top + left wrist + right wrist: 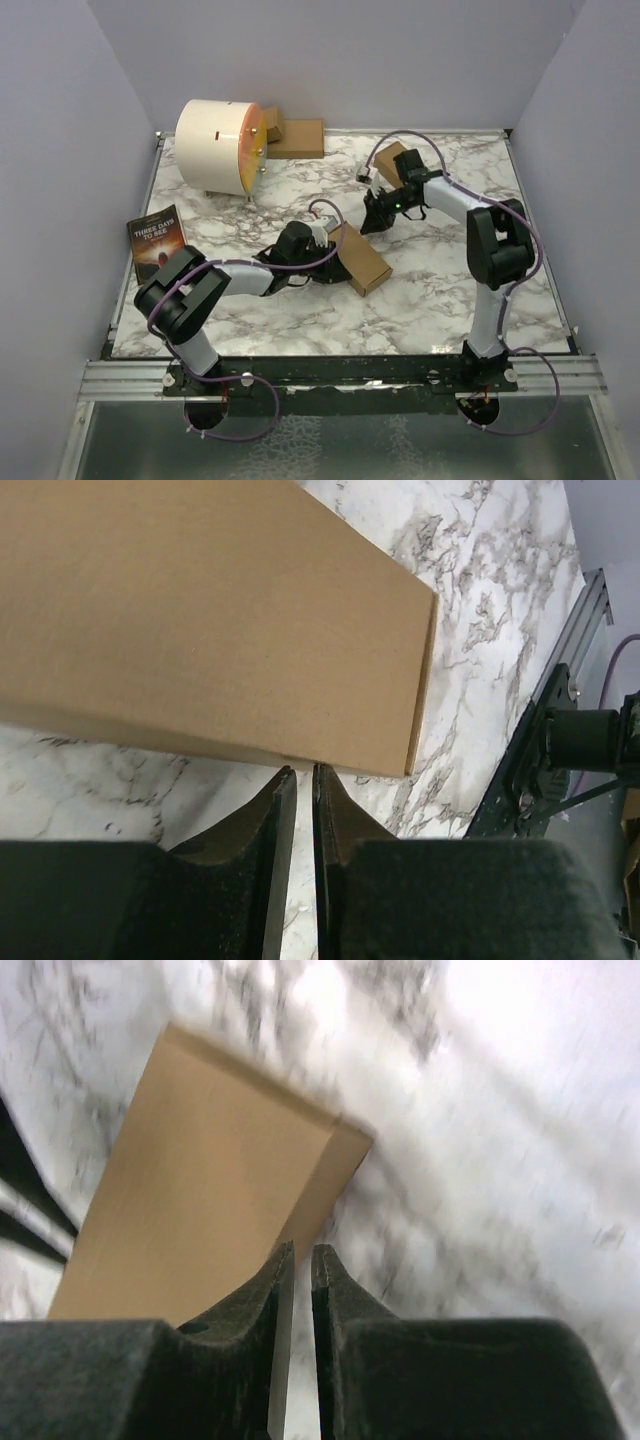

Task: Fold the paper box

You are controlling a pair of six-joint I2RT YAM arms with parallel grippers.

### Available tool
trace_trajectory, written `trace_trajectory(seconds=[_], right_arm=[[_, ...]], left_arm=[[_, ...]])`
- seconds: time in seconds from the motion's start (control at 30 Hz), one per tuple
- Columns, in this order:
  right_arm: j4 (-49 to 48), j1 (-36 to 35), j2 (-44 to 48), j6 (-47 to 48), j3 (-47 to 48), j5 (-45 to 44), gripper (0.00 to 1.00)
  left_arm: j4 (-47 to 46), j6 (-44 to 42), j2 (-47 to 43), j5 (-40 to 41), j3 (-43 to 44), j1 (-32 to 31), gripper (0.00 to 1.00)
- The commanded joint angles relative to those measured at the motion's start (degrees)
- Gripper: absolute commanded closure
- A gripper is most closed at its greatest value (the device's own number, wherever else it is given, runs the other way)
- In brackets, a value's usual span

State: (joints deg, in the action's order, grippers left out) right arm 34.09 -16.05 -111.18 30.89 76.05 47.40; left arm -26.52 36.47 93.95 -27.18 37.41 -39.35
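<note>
Box (362, 262) lies folded up as an oblong carton mid-counter (440, 300), between the two grippers. It's thin cardboard, so likely light, stiff along its walls, apt to skid on the marble and to dent under a hard pinch. Best taken across a short end or by a flap edge.

Left gripper (305, 770) is nearly closed, just a thin slit, holding nothing, tips at the box's long side. Right gripper (303, 1248) is the same — empty, near a box corner, view blurred.

Drum (218, 145), book (155, 240) and spare cardboard (300, 138) sit well apart — nothing in the way.
</note>
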Motion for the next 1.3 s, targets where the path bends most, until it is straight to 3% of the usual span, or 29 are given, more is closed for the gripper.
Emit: trace_trajectory(seconds=[0.0,0.1,0.23,0.3,0.33,0.43,0.53,0.6,0.73,0.87,1.1,1.27], right_arm=[[9.19,-2.36,-9.71,-2.40,17.49,-0.72,0.86],[12.82,-0.13,-9.74,-1.50,24.09,-4.36,0.87],[7.98,4.30,1.52,1.15,17.37,-5.74,0.88],[2.90,6.21,10.10,2.50,11.30,-6.57,0.84],[0.06,7.01,14.30,3.29,8.08,-7.08,0.77],[-6.22,10.94,25.14,2.95,0.75,-6.62,0.32],[-12.14,18.96,32.58,-5.12,-3.44,3.36,0.02],[-14.20,21.82,35.77,-10.65,-3.84,7.22,0.00],[-10.48,23.07,37.08,-16.41,0.80,10.53,0.00],[-13.77,23.17,40.03,-28.80,2.89,-2.55,0.00],[-10.86,23.26,44.27,-28.84,6.75,-2.28,0.00],[-12.96,23.26,48.06,-36.23,5.86,-10.54,0.00]], left_arm=[[-6.66,2.58,2.78,-0.04,2.30,-1.33,0.84],[-3.54,0.14,1.24,2.79,3.19,-1.33,0.81],[3.58,-6.60,-6.08,8.06,1.69,-1.19,0.74],[7.47,-10.58,-10.40,11.03,1.82,-0.60,0.66],[8.55,-11.92,-12.62,12.15,1.94,-0.03,0.59],[9.15,-14.22,-17.86,12.72,3.31,3.18,0.37],[7.83,-13.33,-20.64,9.97,6.30,7.80,0.16],[7.38,-11.33,-21.12,6.62,9.37,11.46,0.09],[10.56,-8.90,-21.10,1.01,17.50,15.76,0.04],[17.03,-10.09,-22.36,-0.71,25.61,17.54,0.01],[25.51,-12.22,-24.73,-1.07,32.90,19.13,0.01],[27.33,-11.50,-25.73,-2.58,33.73,20.03,0.01]])
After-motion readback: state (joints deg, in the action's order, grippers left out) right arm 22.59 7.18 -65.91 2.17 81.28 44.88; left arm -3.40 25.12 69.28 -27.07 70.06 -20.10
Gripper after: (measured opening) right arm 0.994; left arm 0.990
